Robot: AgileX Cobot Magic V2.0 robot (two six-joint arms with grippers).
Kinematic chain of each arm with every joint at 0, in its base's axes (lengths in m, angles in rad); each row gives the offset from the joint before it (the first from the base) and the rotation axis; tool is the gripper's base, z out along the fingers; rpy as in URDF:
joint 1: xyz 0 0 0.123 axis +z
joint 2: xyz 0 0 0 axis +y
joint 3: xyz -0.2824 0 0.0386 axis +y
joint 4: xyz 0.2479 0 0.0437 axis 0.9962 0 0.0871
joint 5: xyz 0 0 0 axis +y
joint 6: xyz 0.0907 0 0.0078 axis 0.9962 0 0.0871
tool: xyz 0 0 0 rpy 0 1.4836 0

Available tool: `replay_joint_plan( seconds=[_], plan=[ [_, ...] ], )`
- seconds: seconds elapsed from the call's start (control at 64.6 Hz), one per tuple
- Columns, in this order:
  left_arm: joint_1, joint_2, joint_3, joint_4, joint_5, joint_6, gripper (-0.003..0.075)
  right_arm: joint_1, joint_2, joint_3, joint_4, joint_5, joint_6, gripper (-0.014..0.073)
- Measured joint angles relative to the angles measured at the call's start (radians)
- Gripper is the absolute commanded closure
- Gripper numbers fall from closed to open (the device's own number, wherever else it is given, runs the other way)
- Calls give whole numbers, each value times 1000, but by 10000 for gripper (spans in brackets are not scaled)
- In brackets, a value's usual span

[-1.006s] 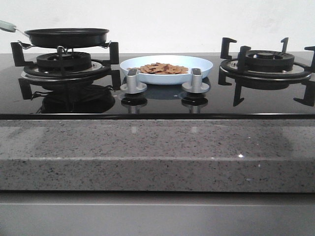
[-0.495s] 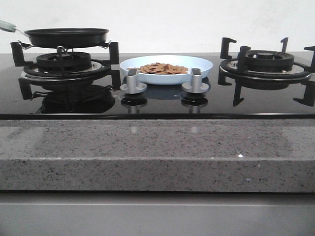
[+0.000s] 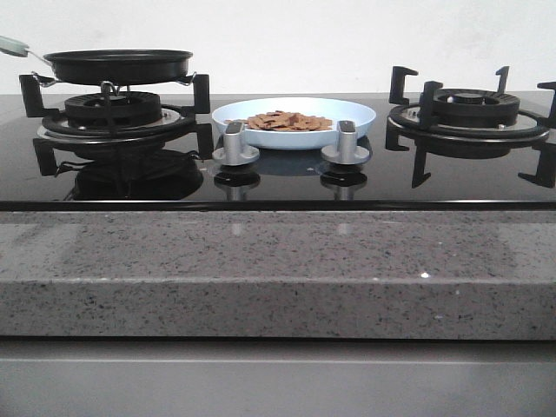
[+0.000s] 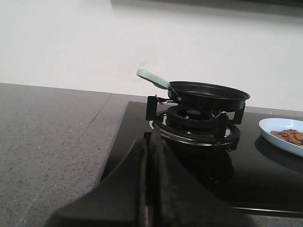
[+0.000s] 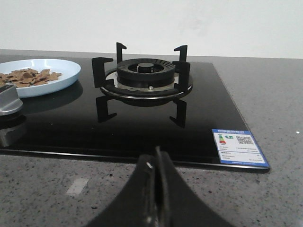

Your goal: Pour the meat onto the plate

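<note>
plate [image 3: 347, 122] sits on the black glass hob [image 3: 278, 178], between the two burners and just behind the two silver knobs [image 3: 235, 143], upright and flat; meat [image 3: 289, 122] is a loose low heap inside the plate, roughly centred and a bit toward the pan side, none visible on the glass around the plate. black frying pan [image 3: 117, 65] rests on the pan support of the burner left of the plate, level, its pale green handle [image 3: 12, 45] pointing away from the plate; cannot see into the pan from the front view. burner right of the plate [image 3: 469, 109] is bare. grey speckled counter [image 3: 278, 269] runs along the front of the hob. left gripper [image 4: 149, 189] fingers pressed together, nothing between them, low near the counter at the hob's front corner on the pan side, well apart from the plate; in its view the pan [image 4: 208, 94] is ahead and the plate rim [image 4: 279, 139] with some meat [image 4: 289, 135] shows at the edge. right gripper [image 5: 156, 194] also closed on nothing, over the counter in front of the bare burner [image 5: 144, 73], well apart from the plate [image 5: 61, 75]; meat [image 5: 28, 75] visible on it, a knob [image 5: 8, 101] just in front of the plate, energy label sticker [image 5: 239, 147] on the hob corner far from the plate
</note>
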State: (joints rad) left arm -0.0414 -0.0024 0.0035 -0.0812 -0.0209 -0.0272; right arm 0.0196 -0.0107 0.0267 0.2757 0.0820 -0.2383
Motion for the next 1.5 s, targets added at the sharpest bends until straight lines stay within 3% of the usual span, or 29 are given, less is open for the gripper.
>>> replay_joint_plan(
  seconds=[0.093, 0.263, 0.387, 0.79, 1.502],
  plan=[
    [0, 0, 0, 0, 0, 0, 741, -8, 0, 0, -14, -2, 28, 708],
    [0, 0, 0, 0, 0, 0, 741, -55, 0, 0, -147, -19, 216, 708],
    [0, 0, 0, 0, 0, 0, 741, -73, 0, 0, -198, -26, 283, 708],
    [0, 0, 0, 0, 0, 0, 741, -73, 0, 0, -262, -103, 299, 708],
    [0, 0, 0, 0, 0, 0, 741, -39, 0, 0, -289, -104, 336, 708]
  ],
)
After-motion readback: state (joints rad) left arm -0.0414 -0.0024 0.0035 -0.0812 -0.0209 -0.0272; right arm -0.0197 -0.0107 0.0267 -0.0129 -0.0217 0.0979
